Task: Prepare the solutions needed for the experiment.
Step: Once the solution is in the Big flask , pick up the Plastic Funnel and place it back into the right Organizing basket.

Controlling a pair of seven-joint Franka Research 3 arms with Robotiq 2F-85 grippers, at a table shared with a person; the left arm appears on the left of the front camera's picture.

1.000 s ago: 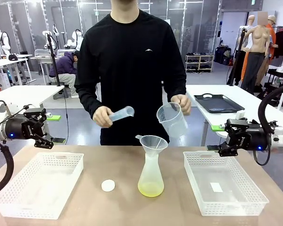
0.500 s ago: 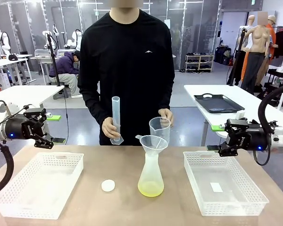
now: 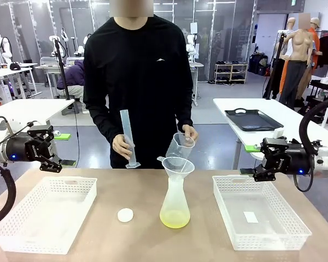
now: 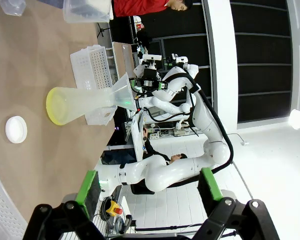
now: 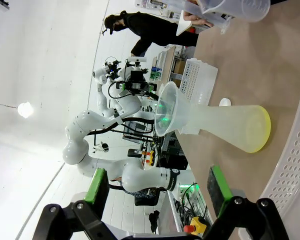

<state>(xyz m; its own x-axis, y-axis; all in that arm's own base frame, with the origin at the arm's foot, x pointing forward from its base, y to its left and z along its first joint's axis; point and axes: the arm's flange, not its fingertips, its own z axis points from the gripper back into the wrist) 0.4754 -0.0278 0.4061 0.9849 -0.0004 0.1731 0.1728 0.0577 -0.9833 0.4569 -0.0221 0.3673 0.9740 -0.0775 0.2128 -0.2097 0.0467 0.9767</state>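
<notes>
A clear conical flask [image 3: 174,202] stands mid-table with a funnel [image 3: 176,164] in its neck. The solution [image 3: 175,219], a shallow pale yellow-green layer, lies at its bottom, also visible as the solution [image 4: 53,107] and the solution [image 5: 262,131] in the wrist views. The person holds an upright graduated cylinder [image 3: 127,139] in one hand. The other hand tilts a clear beaker [image 3: 180,145] behind the funnel. My left gripper [image 3: 53,164] hovers open over the table's left edge, left gripper [image 4: 147,187] empty. My right gripper [image 3: 258,174] hovers open at the right, right gripper [image 5: 158,187] empty.
A white perforated basket [image 3: 71,180] sits at the left and another basket [image 3: 262,179] at the right, holding a small white card [image 3: 251,216]. A round white cap [image 3: 125,215] lies left of the flask. A black tray [image 3: 251,119] rests on a table behind.
The person turned the graduated cylinder from lying sideways to upright and moved the beaker across behind the funnel. Both grippers stayed still.
</notes>
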